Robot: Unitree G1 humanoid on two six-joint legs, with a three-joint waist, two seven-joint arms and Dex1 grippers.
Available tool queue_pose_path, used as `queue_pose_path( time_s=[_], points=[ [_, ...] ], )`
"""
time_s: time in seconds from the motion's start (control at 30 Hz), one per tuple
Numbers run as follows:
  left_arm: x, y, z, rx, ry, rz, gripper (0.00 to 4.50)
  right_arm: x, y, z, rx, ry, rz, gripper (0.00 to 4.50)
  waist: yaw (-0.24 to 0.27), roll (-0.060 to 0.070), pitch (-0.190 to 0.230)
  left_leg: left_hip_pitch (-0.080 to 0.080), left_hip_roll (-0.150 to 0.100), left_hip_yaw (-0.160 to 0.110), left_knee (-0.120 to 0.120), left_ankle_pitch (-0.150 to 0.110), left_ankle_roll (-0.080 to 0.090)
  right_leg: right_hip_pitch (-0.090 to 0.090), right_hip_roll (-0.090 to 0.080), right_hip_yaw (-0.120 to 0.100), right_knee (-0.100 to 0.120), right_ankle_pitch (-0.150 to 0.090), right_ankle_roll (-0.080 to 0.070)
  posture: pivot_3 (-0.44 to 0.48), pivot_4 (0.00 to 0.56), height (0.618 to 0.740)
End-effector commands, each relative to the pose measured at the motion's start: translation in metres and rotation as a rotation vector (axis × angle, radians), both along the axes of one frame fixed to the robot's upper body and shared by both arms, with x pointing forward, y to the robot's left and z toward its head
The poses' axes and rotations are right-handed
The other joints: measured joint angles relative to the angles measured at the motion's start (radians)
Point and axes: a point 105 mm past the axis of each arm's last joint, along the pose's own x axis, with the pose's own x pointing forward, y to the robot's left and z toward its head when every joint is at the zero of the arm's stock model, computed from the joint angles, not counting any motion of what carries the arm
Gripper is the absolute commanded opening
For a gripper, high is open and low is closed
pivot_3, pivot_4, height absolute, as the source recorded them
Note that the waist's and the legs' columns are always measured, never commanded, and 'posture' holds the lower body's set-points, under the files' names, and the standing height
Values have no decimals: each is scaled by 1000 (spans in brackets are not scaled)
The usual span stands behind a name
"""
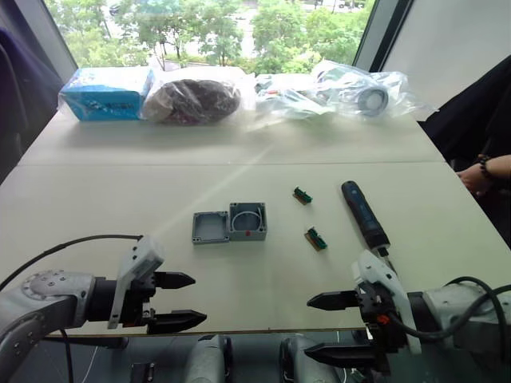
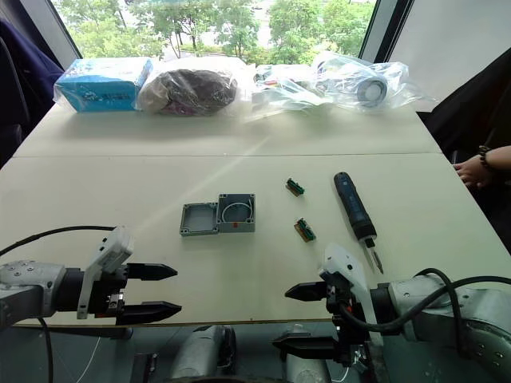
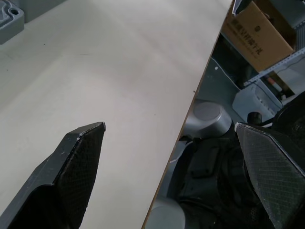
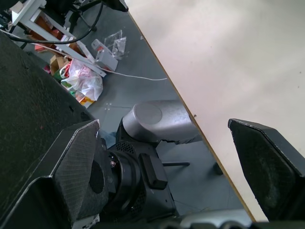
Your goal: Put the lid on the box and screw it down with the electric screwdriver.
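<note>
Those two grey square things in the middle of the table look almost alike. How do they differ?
The lid is shallow and tray-like, while the box is deeper, with taller walls. The box has a small red dot on its near wall; the lid shows none. The lid lies to the robot's left of the box. Both are grey, square, open side up and side by side.

Bagged parts [image 1: 351,92] and a blue carton [image 1: 108,94] line the table's [image 1: 120,199] far edge.
</note>
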Motion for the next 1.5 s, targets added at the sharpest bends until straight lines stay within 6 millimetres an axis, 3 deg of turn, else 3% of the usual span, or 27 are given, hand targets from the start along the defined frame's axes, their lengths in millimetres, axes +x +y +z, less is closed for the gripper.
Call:
queue_pose_path(
  time_s=[0.03, 0.13, 0.2, 0.33, 0.43, 0.5, 0.6, 0.63, 0.8, 0.97, 1.23, 1.33, 1.43, 1.5],
  points=[
    [3, -4, 8, 10, -65, -13, 4478, 3, 2, 1, -2, -41, -1, 4500, 0, 0, 0, 0, 0, 0, 0, 0, 0, 0, 0, 0, 0, 0, 0, 0, 150, 740],
    [5, -2, 10, -2, -64, -10, 4478, 11, 2, 2, 18, -65, -28, 4500, -1, 0, 0, 0, 0, 0, 0, 0, 0, 0, 0, 0, 0, 0, 0, 0, 150, 740],
    [10, 3, 12, 1, -82, 5, 4478, 22, 3, 14, 78, -107, -63, 4500, -1, 0, 0, 0, 0, 0, 0, 0, 0, 0, 0, 0, 0, 0, 0, 0, 150, 740],
    [37, 20, 21, 85, -186, 80, 4478, 24, 4, 27, 89, -137, -52, 4500, 1, 0, 0, 0, 0, 0, 0, 0, 0, 0, 0, 0, 0, 0, 0, 0, 150, 740],
    [63, 22, 47, 222, -242, 36, 4478, 25, 9, 44, 127, -163, -40, 4500, 6, -2, 2, -1, 0, 0, 0, 0, 0, 0, 0, 0, 0, 0, 0, 0, 150, 740],
    [72, 13, 59, 327, -269, -79, 4478, 29, 12, 47, 120, -204, -43, 4500, 10, -4, 3, -2, 0, -1, 1, 0, 0, -6, 1, -1, 1, 1, -1, 0, 150, 740],
    [108, -21, 79, 395, -478, -268, 4478, 38, 15, 34, 50, -279, -77, 4500, 7, 0, 1, -1, -2, 4, 0, -2, 3, -1, -1, 2, -2, 1, -2, 0, 150, 740],
    [113, -30, 80, 417, -496, -321, 4478, 39, 14, 31, 37, -288, -86, 4500, 28, -6, 3, -2, -2, 2, 0, -1, 3, 0, -1, 1, 0, 1, 0, 0, 150, 740],
    [132, -69, 71, 458, -490, -464, 4478, 49, 9, 21, 15, -336, -169, 4500, 22, -5, 3, -8, -3, 1, 4, 0, 1, -4, 5, 1, 0, 1, 2, 0, 150, 740],
    [131, -94, 55, 478, -479, -585, 4478, 49, 10, 13, 13, -361, -222, 4500, 23, -5, 3, -10, -2, 1, 4, 1, 1, -9, 9, 2, 3, 4, 7, 0, 150, 740],
    [131, -113, 33, 498, -426, -638, 4478, 52, 16, 20, 43, -395, -281, 4500, 25, -5, 3, -11, -1, -1, 5, 1, 0, -10, 9, 2, 5, 3, 8, 0, 150, 740],
    [134, -114, 25, 501, -411, -634, 3776, 54, 18, 23, 52, -401, -291, 4500, 24, -5, 3, -12, -1, -1, 7, 1, 0, -10, 8, 2, 5, 3, 8, 0, 150, 740],
    [138, -114, 17, 515, -405, -628, 2596, 57, 19, 26, 56, -408, -302, 4500, 24, -5, 3, -13, -1, -2, 12, 1, 1, -10, 9, 2, 8, 3, 8, 0, 150, 740],
    [139, -114, 12, 527, -407, -635, 2047, 58, 19, 28, 57, -411, -310, 4500, 23, -5, 3, -14, -1, -2, 15, 0, 2, -10, 8, 2, 11, 3, 9, 0, 150, 740]
  ],
)
